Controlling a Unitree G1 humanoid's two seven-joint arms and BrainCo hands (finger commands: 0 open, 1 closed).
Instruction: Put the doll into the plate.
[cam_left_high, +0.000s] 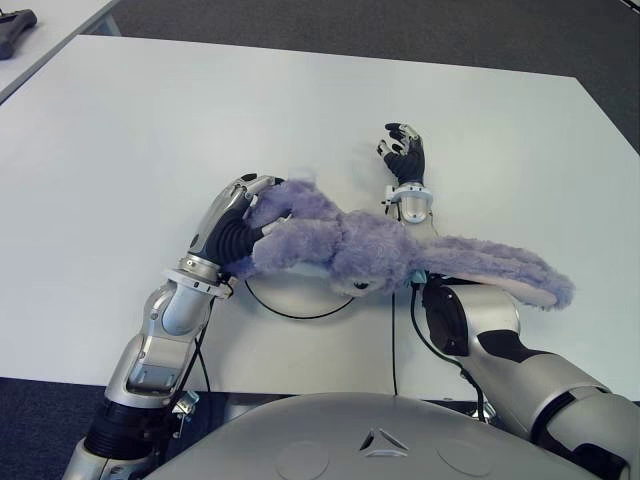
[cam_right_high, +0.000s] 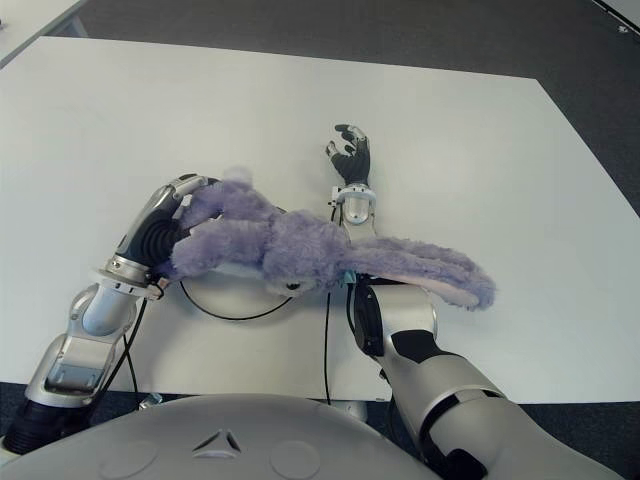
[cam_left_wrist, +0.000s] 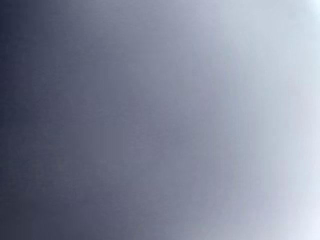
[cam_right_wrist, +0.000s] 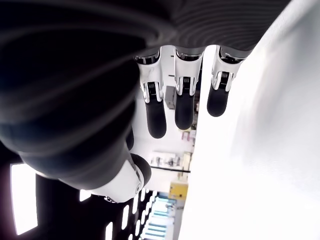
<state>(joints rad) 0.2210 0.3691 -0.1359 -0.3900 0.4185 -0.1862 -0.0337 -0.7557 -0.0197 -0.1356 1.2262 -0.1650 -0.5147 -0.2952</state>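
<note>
One purple doll (cam_left_high: 380, 255) is draped over the right forearm, gripped at one end by the left hand (cam_left_high: 235, 225) while the right hand (cam_left_high: 403, 152) is held spread beyond it, so slippage is risked.

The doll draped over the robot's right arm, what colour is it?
The doll is lavender purple with pale pinkish ear lining, clearest in the left eye view.

A purple plush doll (cam_left_high: 380, 255) lies stretched across the robot's right forearm over a white table (cam_left_high: 130, 150); the left hand (cam_left_high: 235, 225) grips one end; the right hand (cam_left_high: 403, 152) shows beyond it, fingers loose and empty.
</note>
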